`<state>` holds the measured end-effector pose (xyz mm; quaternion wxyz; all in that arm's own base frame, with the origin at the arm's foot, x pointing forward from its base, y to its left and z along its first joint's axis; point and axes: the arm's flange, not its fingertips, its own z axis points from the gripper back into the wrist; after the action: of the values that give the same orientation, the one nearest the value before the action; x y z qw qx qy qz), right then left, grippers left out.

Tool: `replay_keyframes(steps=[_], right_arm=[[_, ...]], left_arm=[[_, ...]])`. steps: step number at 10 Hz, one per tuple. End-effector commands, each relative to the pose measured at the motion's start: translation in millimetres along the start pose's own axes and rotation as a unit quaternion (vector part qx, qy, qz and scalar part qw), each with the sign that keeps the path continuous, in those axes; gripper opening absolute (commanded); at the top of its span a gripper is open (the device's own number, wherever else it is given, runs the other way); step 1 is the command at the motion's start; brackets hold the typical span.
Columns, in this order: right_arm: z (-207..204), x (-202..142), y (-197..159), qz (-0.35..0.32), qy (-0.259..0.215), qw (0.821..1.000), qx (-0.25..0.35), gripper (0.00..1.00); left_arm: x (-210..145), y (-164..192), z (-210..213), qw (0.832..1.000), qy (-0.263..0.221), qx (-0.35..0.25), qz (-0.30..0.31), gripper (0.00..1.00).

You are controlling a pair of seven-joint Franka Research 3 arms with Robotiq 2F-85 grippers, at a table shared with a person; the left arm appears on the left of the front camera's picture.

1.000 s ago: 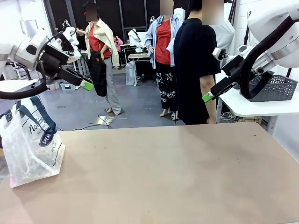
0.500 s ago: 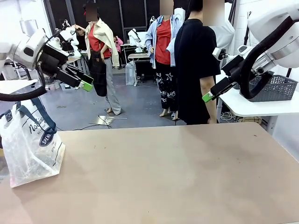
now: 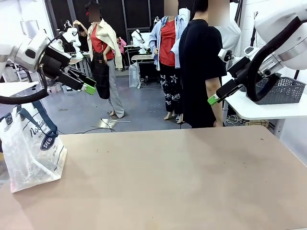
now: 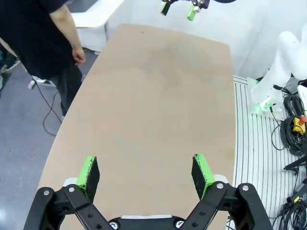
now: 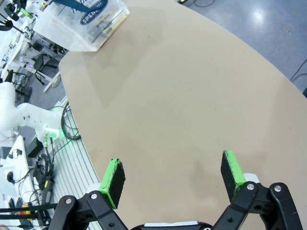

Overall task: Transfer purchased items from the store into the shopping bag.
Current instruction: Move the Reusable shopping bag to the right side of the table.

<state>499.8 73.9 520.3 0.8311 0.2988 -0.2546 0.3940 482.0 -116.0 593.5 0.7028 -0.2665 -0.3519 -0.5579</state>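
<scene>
bag (image 3: 29, 146): stands at the table's left end
nearer arm: left gripper (image 3: 89, 88), above the bag, wide apart, empty
right gripper (image 3: 213, 99): wide apart, empty

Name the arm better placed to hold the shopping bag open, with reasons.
Left, probably. The shopping bag stands at the table's left edge, below the open left tool. The right tool, also open, hangs over the far right side.

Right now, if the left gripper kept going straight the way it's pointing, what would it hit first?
Probably the bare table. The left gripper, jaws open, looks down along the tabletop with nothing between its fingers and the surface. Exactly where it would land is hard to judge.
</scene>
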Motion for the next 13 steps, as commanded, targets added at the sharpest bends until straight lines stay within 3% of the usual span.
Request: replay_keyframes(steps=[1, 13], right_arm=[[-0.6, 2.6, -1.2, -0.005, -0.006, 1.0, 0.007, 1.0], [-0.6, 2.6, -1.2, -0.005, -0.006, 1.0, 0.007, 1.0]], left_arm=[[1.9, -0.9, 0.8, 1.0, -0.005, -0.001, 0.01, 1.0], [1.9, -0.9, 0.8, 1.0, -0.005, -0.001, 0.01, 1.0]])
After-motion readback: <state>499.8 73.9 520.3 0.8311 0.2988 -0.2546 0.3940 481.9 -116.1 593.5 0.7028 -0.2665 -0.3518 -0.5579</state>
